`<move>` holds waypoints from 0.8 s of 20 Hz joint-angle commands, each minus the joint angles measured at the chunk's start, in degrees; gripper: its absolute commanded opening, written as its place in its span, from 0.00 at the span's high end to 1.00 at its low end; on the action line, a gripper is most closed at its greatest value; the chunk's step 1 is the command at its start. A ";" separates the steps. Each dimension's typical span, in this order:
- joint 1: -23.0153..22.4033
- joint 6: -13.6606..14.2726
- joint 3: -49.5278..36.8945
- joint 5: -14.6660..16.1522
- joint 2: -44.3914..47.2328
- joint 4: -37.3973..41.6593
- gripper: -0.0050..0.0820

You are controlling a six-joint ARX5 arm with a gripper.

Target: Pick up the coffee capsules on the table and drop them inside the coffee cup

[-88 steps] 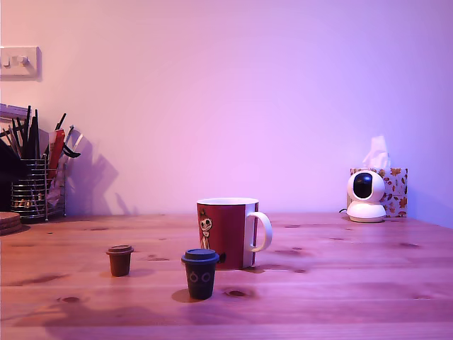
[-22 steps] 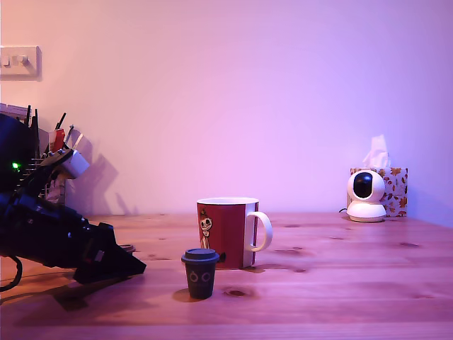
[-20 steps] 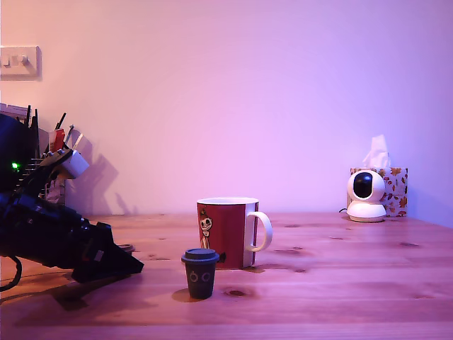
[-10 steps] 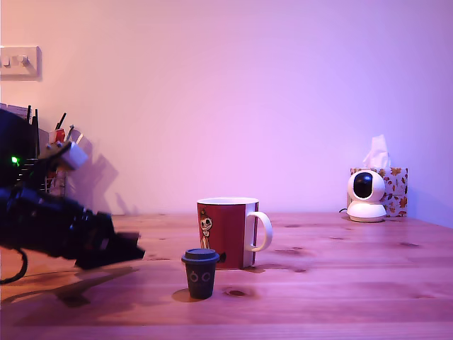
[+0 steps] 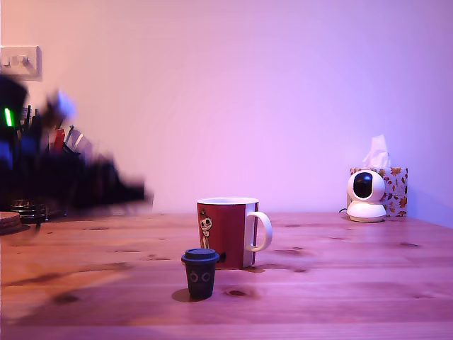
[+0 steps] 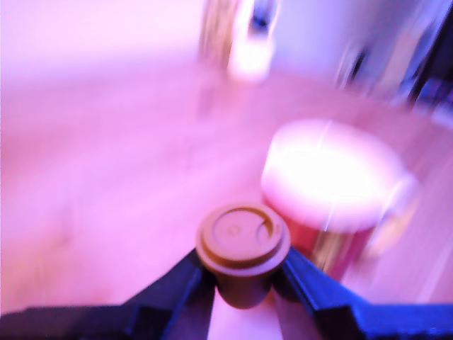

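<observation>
One brown capsule (image 6: 243, 255) sits pinched in my gripper (image 6: 243, 290) just under its rimmed lid; I judge it light, stiff, slippery.

capsule in gripper (image 6: 243, 283): you hold one capsule (image 6: 243, 255) off table (image 5: 340, 283), exterior view's left of mug (image 5: 228, 232)
second capsule (image 5: 200, 273): near side of mug

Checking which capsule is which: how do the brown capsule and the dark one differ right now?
The brown capsule is held off the table between the gripper's fingers; the dark capsule stands free on the table in front of the red mug. The brown one looks plain, while the dark one carries circle marks on its side. Both are tiny takeaway-cup shapes with rimmed lids, upright.
</observation>
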 commanded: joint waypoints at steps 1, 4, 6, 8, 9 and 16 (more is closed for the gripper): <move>-0.07 -1.40 0.44 0.37 -2.14 0.39 0.78; -0.37 -4.20 1.81 1.31 -5.01 -0.92 0.78; -1.40 -5.09 4.22 1.79 -5.73 -5.38 0.78; -3.04 -5.03 7.72 2.69 -5.73 -10.21 0.78; -4.02 -5.03 9.75 2.69 -5.73 -13.18 0.78; -9.40 2.95 25.99 0.96 -5.73 -43.08 0.78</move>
